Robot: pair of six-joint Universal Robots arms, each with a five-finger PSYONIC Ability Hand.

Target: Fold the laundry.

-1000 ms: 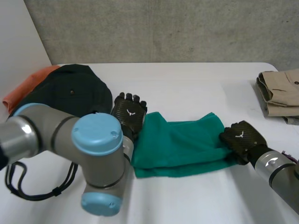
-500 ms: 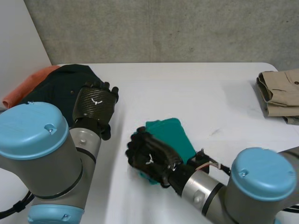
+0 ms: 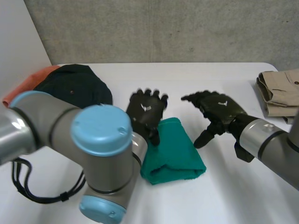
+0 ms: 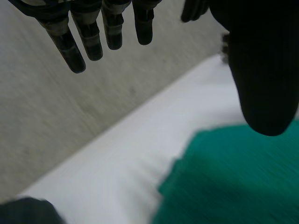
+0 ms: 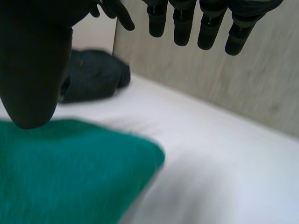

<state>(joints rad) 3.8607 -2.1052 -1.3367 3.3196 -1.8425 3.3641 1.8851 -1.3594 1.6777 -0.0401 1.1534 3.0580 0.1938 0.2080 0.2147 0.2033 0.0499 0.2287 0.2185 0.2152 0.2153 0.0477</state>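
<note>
Now: green cloth (image 3: 174, 153) lies mid-table (image 3: 224, 191) as a compact folded bundle, edges a bit uneven, between the two hands.

L hand (image 3: 147, 111): fingers straight and spread, holding nothing. Thumb hangs over the cloth's far-left edge; can't tell if it touches.
R hand (image 3: 217, 108): likewise spread wide, nothing held, just off the cloth's right side and above the table. The wrist view shows its thumb above the green edge with the fingers clear of it.

Step (my read): this fold looks done and both hands are off the cloth, so you're between moves. The item may be finished, or may want one more press to flatten it.

Next move calls for: palm down on the bundle to square it, or a two-sided pinch to carry it toward the beige folded garment (image 3: 279, 92) at the table's right edge. After that, reach for the dark garment (image 3: 72, 86) heaped far left, with an orange cloth (image 3: 25, 91) lying beside it.

Containers: no bin, basket or tray seen. All pieces sit straight on the table.
</note>
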